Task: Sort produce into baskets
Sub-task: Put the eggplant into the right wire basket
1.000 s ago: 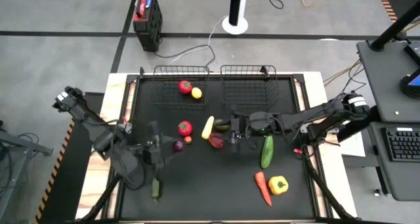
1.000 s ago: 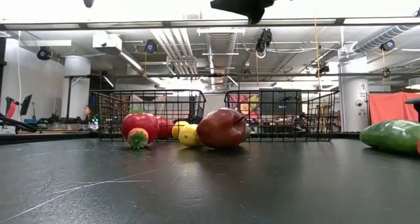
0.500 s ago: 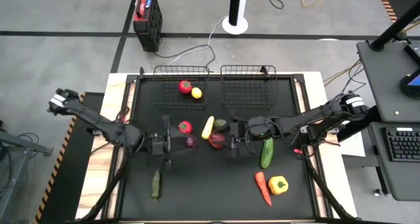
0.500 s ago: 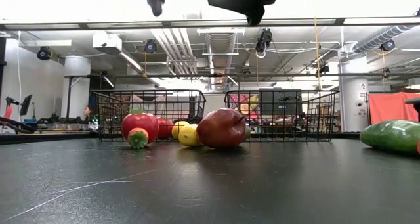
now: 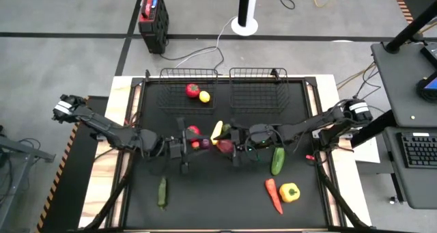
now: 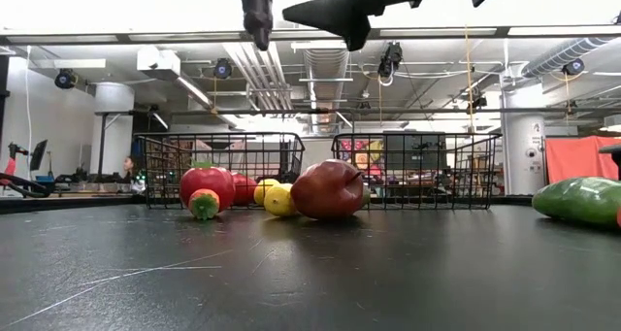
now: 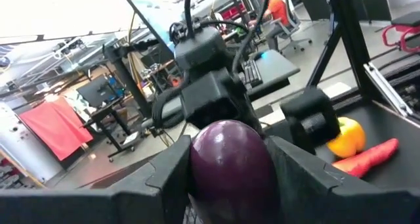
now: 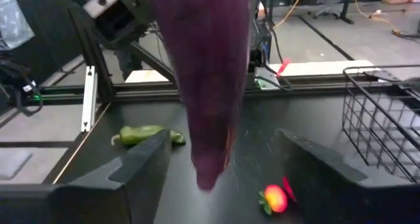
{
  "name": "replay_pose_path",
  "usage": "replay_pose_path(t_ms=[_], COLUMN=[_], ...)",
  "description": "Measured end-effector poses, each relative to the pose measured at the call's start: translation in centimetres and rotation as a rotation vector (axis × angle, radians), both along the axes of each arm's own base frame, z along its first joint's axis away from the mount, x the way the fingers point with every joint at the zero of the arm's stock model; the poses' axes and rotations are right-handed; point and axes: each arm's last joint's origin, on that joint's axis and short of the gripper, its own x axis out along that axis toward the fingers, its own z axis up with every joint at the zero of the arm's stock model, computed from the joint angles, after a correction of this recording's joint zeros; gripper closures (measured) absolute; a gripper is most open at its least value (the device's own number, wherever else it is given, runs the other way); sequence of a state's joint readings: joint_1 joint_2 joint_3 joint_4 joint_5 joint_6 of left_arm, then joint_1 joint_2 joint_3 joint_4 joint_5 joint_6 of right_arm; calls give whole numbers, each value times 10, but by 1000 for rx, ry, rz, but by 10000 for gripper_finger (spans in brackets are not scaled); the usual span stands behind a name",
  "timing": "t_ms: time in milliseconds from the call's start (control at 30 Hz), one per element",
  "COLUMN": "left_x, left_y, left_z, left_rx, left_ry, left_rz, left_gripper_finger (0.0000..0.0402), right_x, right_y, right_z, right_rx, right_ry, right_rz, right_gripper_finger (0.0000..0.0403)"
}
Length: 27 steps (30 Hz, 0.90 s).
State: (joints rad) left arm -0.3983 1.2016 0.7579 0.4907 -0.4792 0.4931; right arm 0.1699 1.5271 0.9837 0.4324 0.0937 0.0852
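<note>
High above the table's middle, my left gripper (image 5: 193, 146) is shut on a purple eggplant (image 5: 203, 144). It is held upright at my right gripper (image 5: 234, 148). In the right wrist view the eggplant (image 8: 210, 86) reaches between my right gripper's (image 8: 223, 168) open fingers, with a gap on either side. A dark red apple (image 5: 224, 146) rests on the table below them. The far left basket (image 5: 171, 96) holds a tomato (image 5: 193, 90) and a lemon (image 5: 204, 96). The second basket (image 5: 258, 74) stands to its right. My left gripper pinches the eggplant's two sides (image 7: 197, 168) between its two fingers (image 7: 161, 178). The fingers lie level, across the eggplant, pointing toward the table's right. The eggplant is lifted clear, its rounded end up and its narrow end hanging down.
On the table lie a tomato (image 5: 193, 130), a yellow squash (image 5: 216, 132), an avocado (image 5: 229, 129), a large cucumber (image 5: 277, 158), a carrot (image 5: 273, 195), a yellow pepper (image 5: 290, 192) and a green chili pepper. A red-and-black box (image 5: 153, 18) stands on the floor beyond.
My left gripper has carried the eggplant toward the table's right and far side, swinging round until its fingers point at my right gripper. My right gripper has come a little toward the table's left, meeting it, and its fingers stand wider apart than before.
</note>
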Motion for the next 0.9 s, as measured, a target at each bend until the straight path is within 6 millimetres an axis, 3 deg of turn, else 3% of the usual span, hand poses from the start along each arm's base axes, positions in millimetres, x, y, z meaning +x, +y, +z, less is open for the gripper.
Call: replay_pose_path(t_ms=[200,367,500,800,900], left_x=[10,12,11,10,10], left_y=[-3,-4,-3,-3,-2], left_z=[1,0,1,1,1], left_rx=[6,7,-1,-19,-35], left_ry=[7,11,7,5,4], left_rz=[3,5,5,29,65], left_gripper_finger=[234,234,234,214,196], right_x=[15,19,18,18,19], right_y=[4,5,4,1,1], right_z=[5,7,8,8,9], right_rx=[-24,-58,-63,-74,-75], right_ry=[-6,-14,-18,-17,-17], right_rz=[51,57,57,50,46], right_gripper_finger=[99,108,144,273,283])
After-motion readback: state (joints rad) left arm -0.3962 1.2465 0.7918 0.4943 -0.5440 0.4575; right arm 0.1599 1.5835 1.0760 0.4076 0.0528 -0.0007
